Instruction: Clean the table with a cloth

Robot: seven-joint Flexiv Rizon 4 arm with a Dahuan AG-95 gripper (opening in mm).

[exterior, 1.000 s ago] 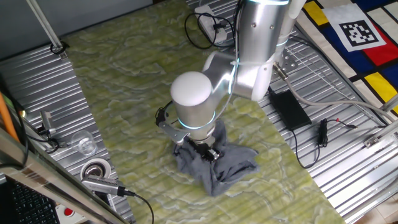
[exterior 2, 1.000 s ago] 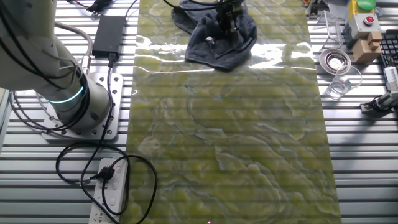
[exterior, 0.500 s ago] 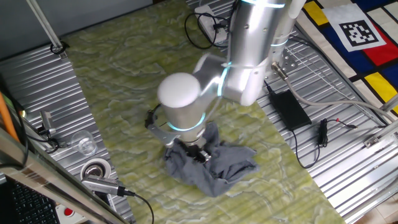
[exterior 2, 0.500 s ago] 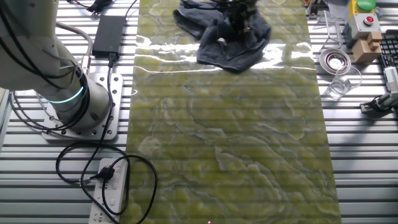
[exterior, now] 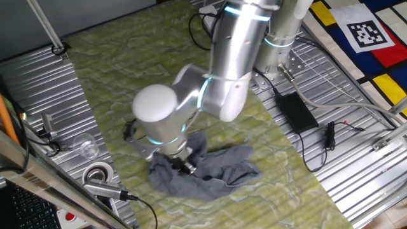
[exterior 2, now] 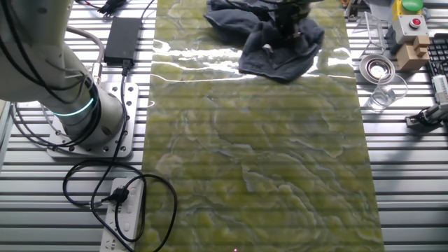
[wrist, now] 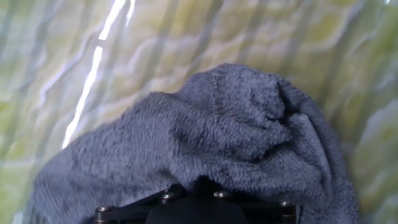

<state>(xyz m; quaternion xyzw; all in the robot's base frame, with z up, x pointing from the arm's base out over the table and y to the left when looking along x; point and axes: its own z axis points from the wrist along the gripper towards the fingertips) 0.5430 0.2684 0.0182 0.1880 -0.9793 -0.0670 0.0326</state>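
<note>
- Now, on my screen the gripper (exterior: pixel 184 166) is low over the table (exterior: pixel 121 83) and pressed into the cloth (exterior: pixel 210 172), near the table edge that faces the ribbed metal panel (exterior: pixel 38 102).
- From one fixed view I see the cloth lying flat and crumpled on the yellow-green surface, with most of it spreading away from the arm's round white joint (exterior: pixel 156 114), which hangs just above it.
- From the other fixed view the cloth (exterior 2: pixel 280 42) is at the far end of the table (exterior 2: pixel 259 175), and the gripper (exterior 2: pixel 288 24) stands upright on it; a small pale tag (exterior 2: pixel 267 48) shows on the fabric.
- About the fingers: in the hand view the cloth (wrist: pixel 205 149) bunches up over the black base of the hand and hides them, so I cannot tell how far they are apart or whether they pinch the fabric.
- Beside the table, on the metal panel, I see a clear cup (exterior: pixel 86 147) and a roll of tape (exterior: pixel 98 173), both apart from the cloth.
- On the opposite side a black power brick (exterior: pixel 296 109) lies on the ribbed metal, near the arm's base.
</note>
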